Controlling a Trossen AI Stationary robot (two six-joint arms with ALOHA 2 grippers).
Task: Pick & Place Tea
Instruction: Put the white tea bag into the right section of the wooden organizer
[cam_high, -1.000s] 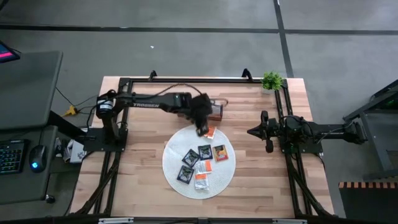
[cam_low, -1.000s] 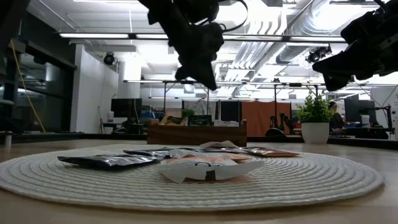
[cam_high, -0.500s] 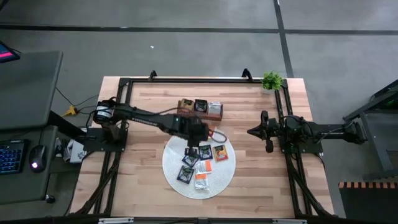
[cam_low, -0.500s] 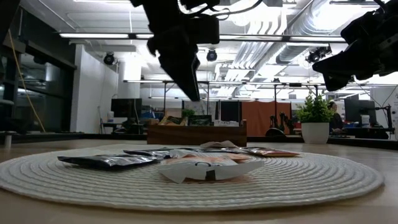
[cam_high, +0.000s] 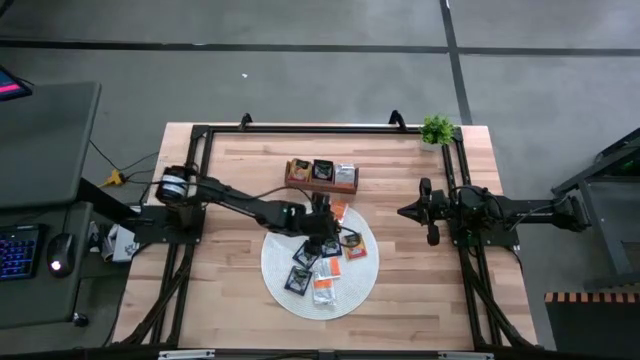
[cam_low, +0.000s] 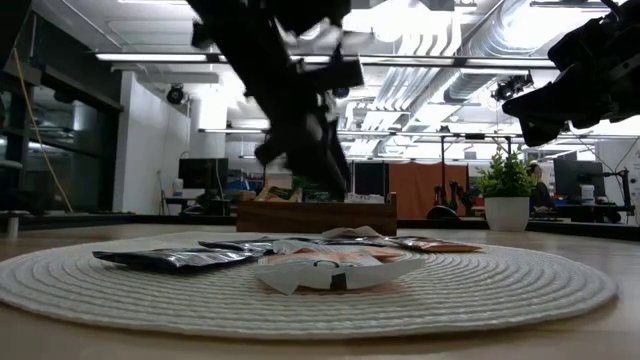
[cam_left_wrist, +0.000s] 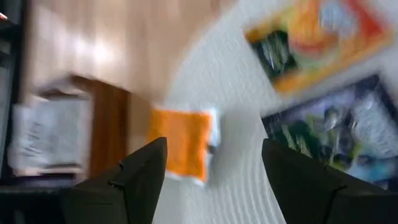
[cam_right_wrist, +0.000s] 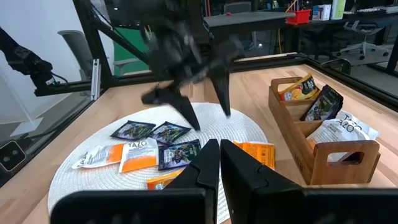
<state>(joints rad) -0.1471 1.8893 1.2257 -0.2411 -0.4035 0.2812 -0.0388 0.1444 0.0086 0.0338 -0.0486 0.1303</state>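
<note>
Several tea sachets lie flat on the round white mat (cam_high: 274, 262): black ones (cam_high: 298, 281), an orange-and-black one (cam_high: 353, 245), two white-and-orange ones (cam_high: 324, 288) and an orange one (cam_high: 338, 211) at the mat's far edge. More sachets stand in the wooden tray (cam_high: 322, 174). My left gripper (cam_high: 327, 237) hangs open above the mat's far half, slanting down, touching nothing. In the left wrist view its fingers (cam_left_wrist: 214, 152) stand either side of the orange sachet (cam_left_wrist: 180, 149), well above it. My right gripper (cam_high: 404, 212) waits shut at the right.
The tray (cam_right_wrist: 323, 134) stands beyond the mat, toward the far edge. A small potted plant (cam_high: 437, 130) is at the far right corner. Black frame rails (cam_high: 300, 129) run along the table's sides. Bare wood lies left and right of the mat.
My left gripper has come from beside the tray toward the table's near edge and down over the mat's far half. It has rolled about its own axis and its fingers have opened. The sachets on the mat lie as before.
</note>
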